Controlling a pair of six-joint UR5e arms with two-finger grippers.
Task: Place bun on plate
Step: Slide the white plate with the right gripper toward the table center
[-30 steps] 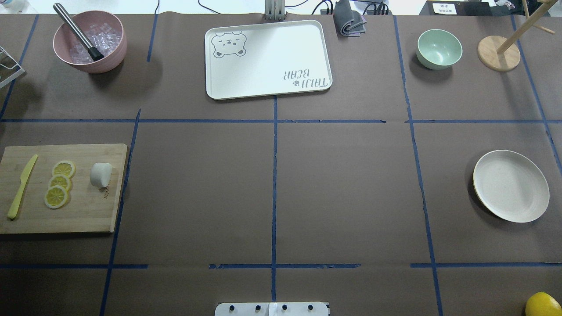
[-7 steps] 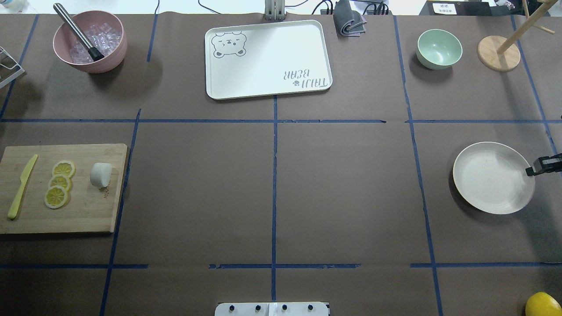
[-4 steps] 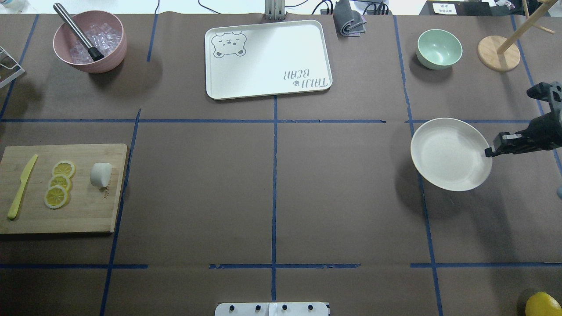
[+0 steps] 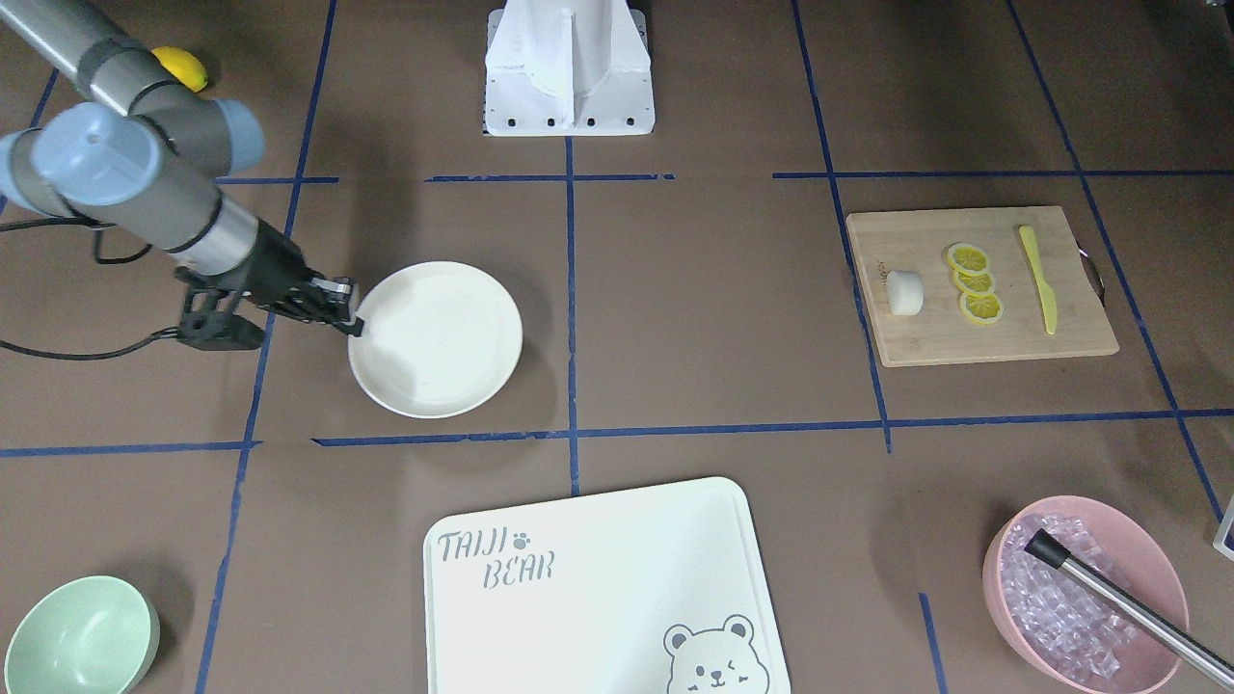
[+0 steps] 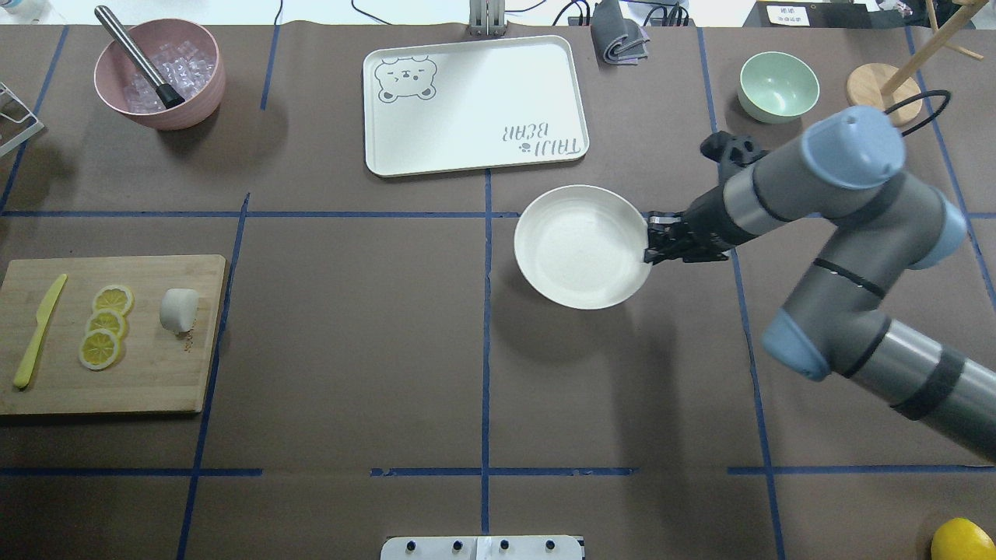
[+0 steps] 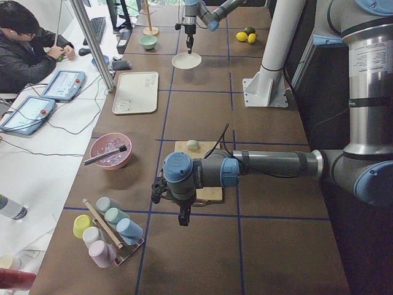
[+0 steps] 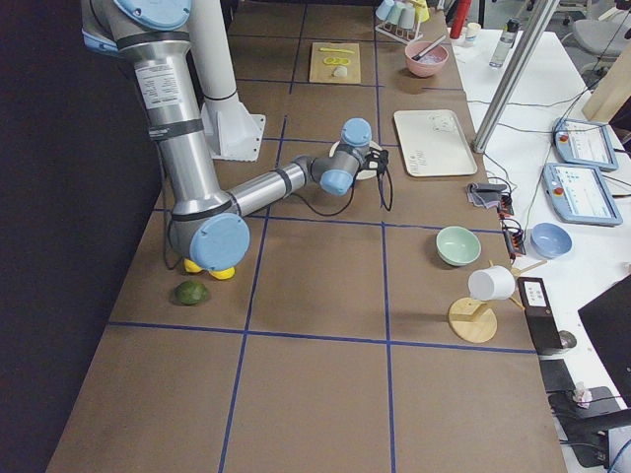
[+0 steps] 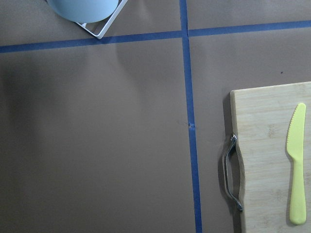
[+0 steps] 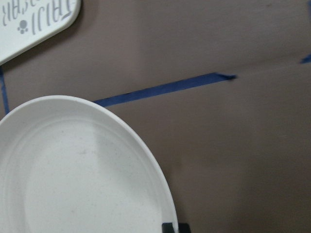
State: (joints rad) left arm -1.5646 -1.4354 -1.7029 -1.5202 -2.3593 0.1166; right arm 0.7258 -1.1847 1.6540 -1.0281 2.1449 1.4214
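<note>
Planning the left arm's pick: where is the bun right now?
In the overhead view, the bun sits at the left on the wooden cutting board, just right of the lemon slices, far from the plate.

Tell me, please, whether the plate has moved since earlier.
Yes. In the overhead view the plate has shifted left, from far right to just right of the centre tape line, its rim in the right gripper.
</note>
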